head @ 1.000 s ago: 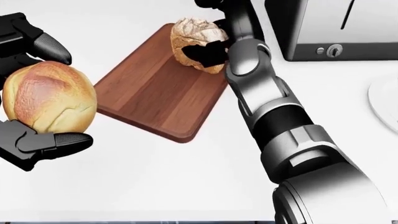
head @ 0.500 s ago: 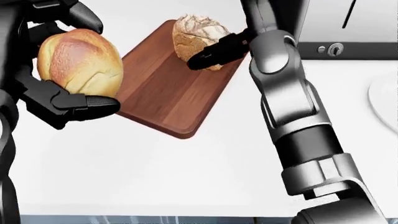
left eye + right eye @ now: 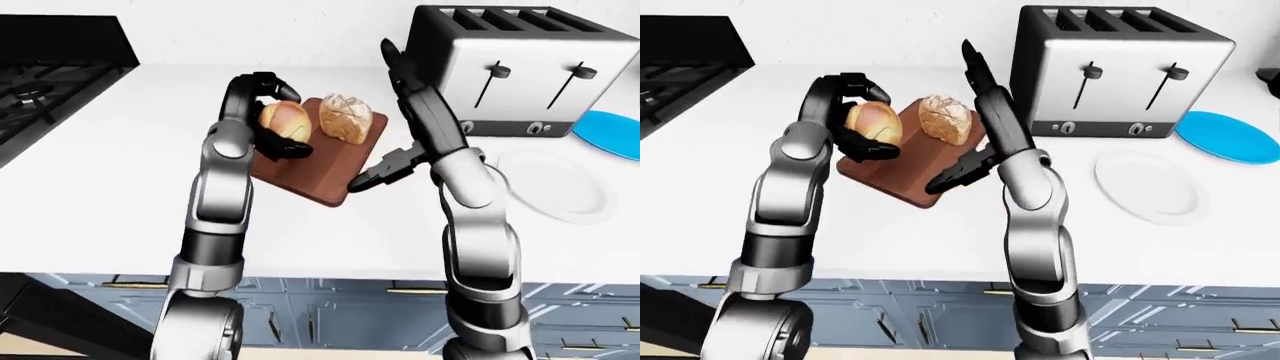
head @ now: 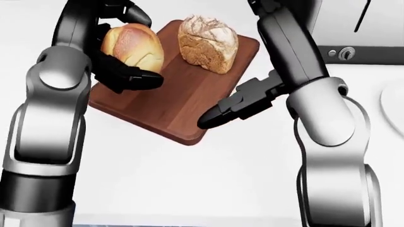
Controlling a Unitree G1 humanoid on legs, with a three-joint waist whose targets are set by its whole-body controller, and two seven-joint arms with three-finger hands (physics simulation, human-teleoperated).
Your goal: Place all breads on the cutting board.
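A white tabletop [image 3: 940, 240] carried the things. On it lay a wooden cutting board [image 4: 170, 104] left of a steel toaster [image 3: 1120, 71]. A white plate [image 3: 1145, 187] rested below the toaster in the right-eye view, and a blue plate [image 3: 1230, 135] lay just right of it.

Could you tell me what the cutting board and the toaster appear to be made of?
The cutting board looks like reddish-brown wood with a smooth finish: lengthwise grain streaks show. The toaster seems to be brushed metal with a dark top, judging by its silvery sheen.
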